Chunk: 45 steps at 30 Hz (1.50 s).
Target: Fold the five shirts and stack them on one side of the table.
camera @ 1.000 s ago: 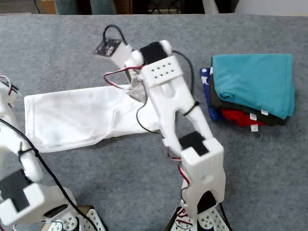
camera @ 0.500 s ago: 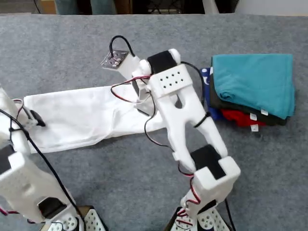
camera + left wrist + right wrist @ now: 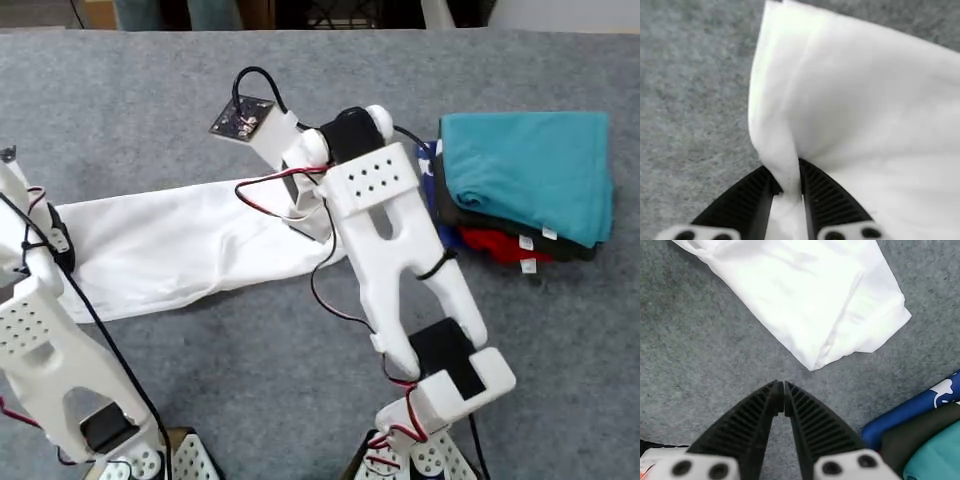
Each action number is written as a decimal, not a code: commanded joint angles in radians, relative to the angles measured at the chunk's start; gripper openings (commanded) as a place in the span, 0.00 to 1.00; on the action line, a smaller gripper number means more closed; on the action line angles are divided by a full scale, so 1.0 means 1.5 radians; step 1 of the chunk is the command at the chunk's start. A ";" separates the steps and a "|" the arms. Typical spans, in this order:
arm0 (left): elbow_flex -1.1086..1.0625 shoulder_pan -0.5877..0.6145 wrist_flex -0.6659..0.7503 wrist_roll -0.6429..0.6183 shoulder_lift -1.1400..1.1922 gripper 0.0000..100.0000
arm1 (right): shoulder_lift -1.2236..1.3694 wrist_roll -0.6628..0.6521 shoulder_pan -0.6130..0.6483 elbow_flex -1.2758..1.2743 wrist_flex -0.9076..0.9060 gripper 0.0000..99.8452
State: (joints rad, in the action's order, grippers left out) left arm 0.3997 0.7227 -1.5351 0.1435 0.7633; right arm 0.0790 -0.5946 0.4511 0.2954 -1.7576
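Observation:
A white shirt (image 3: 180,250), folded into a long band, lies across the left half of the grey table. My left gripper (image 3: 58,245) is at its left end, shut on a raised fold of the white shirt (image 3: 865,100); the fingertips (image 3: 812,182) pinch the cloth. My right gripper (image 3: 303,212) hangs over the band's right end. In the right wrist view it (image 3: 781,386) is shut on nothing, above bare table just off the end of the white shirt (image 3: 800,295).
A stack of folded shirts stands at the right: teal (image 3: 525,170) on top, then dark grey (image 3: 565,245), red (image 3: 495,243) and blue (image 3: 430,190). Its corner (image 3: 920,435) lies close to the right gripper. The grey table (image 3: 250,340) is bare in front.
My left arm came in from the table's left edge to the shirt's left end and closed on it. My right arm shifted a little to the right.

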 commanded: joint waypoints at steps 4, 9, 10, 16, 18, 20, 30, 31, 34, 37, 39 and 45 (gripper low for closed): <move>0.119 0.147 -0.025 0.039 0.015 0.03 | -0.064 -0.005 -0.020 0.004 0.000 0.01; 0.271 0.220 -0.127 0.139 0.023 0.03 | -0.072 -0.005 -0.074 0.004 0.047 0.01; 0.297 0.227 -0.141 0.148 0.023 0.03 | -0.072 -0.005 -0.087 0.004 0.061 0.01; 0.322 0.175 -0.151 0.149 -0.012 0.03 | -0.072 -0.005 -0.128 0.004 0.114 0.01; 0.273 0.140 -0.151 0.152 -0.038 0.03 | -0.072 -0.005 -0.146 0.006 0.131 0.01; 0.214 0.102 -0.151 0.152 -0.069 0.03 | -0.072 -0.005 -0.172 0.022 0.150 0.01; -0.038 -0.111 -0.149 0.147 -0.257 0.03 | -0.106 -0.037 -0.304 0.144 0.100 0.01; -0.047 -0.132 -0.149 0.134 -0.271 0.03 | -0.114 -0.049 -0.315 0.141 0.093 0.01; -0.047 -0.200 -0.149 0.088 -0.308 0.03 | -0.131 -0.074 -0.339 0.123 0.083 0.01; -0.049 -0.278 -0.149 0.064 -0.333 0.03 | -0.141 -0.095 -0.351 0.090 0.109 0.01; -0.047 -0.328 -0.149 0.041 -0.342 0.03 | -0.145 -0.107 -0.360 0.070 0.132 0.01; -0.044 -0.466 -0.139 -0.019 -0.343 0.03 | -0.145 -0.108 -0.391 0.061 0.153 0.01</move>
State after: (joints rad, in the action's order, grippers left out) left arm 0.3245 0.1120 -1.7438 0.1588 0.3061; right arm -0.0974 -0.7495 -0.1089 0.3890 -1.5520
